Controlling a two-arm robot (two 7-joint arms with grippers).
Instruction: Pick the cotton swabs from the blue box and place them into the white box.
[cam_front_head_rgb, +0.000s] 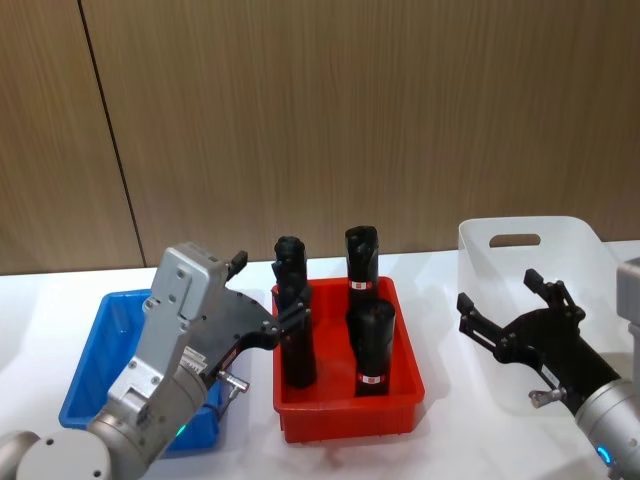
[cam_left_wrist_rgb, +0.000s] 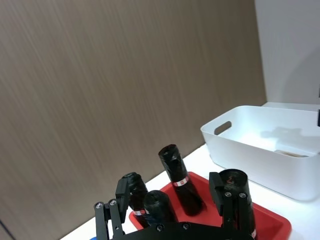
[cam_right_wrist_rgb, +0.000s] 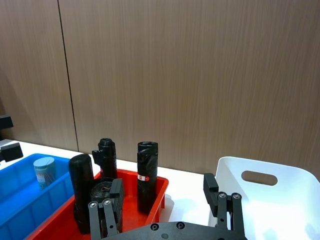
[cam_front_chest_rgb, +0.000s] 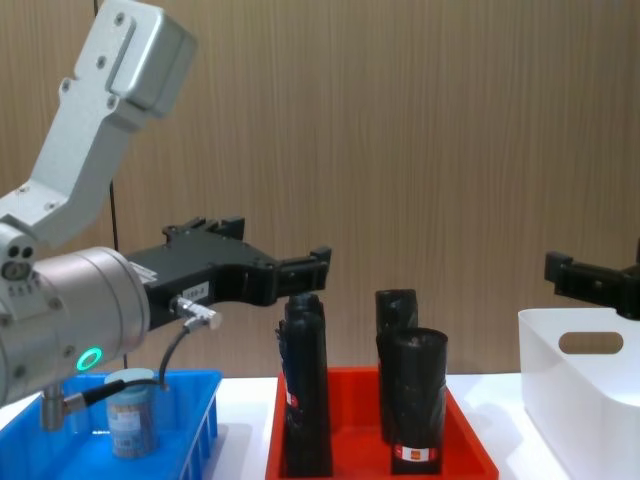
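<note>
One cotton swabs jar (cam_front_chest_rgb: 130, 412) with a pale blue lid stands upright in the blue box (cam_front_chest_rgb: 195, 400); the right wrist view shows the same jar (cam_right_wrist_rgb: 44, 171) inside the blue box (cam_right_wrist_rgb: 20, 200). My left gripper (cam_front_head_rgb: 268, 287) is open and empty, raised above the right side of the blue box (cam_front_head_rgb: 100, 340), beside the red tray. It reaches towards the black rolls in the chest view (cam_front_chest_rgb: 280, 243). My right gripper (cam_front_head_rgb: 500, 290) is open and empty over the near left part of the white box (cam_front_head_rgb: 520, 240). My left arm hides the jar in the head view.
A red tray (cam_front_head_rgb: 345, 415) stands between the two boxes and holds several tall black rolls (cam_front_head_rgb: 372, 340). The wooden wall lies behind the white table. The left gripper's fingers (cam_left_wrist_rgb: 122, 192) are level with the tops of the rolls.
</note>
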